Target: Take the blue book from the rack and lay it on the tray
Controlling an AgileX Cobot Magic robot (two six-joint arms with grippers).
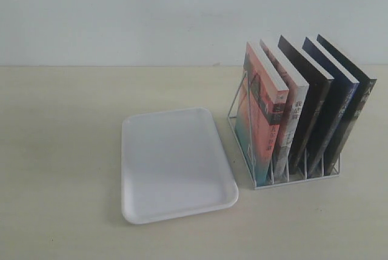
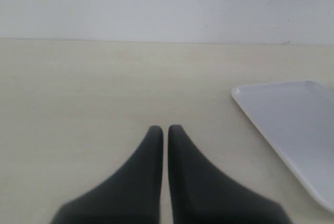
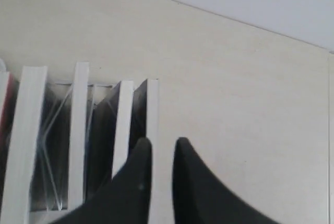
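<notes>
Above the rack, the right gripper shows in the exterior view only as dark scraps cut off at the frame's edge. Its wrist view shows the fingers slightly parted, gripping nothing, over the books' white page edges. Beside the rack lies the white tray, and near it the left gripper hangs over the table, jaws almost touching, empty. The blue book leans in the rack's 4th slot counting from the tray, between a brown-black book and a black book, its navy cover mostly hidden.
</notes>
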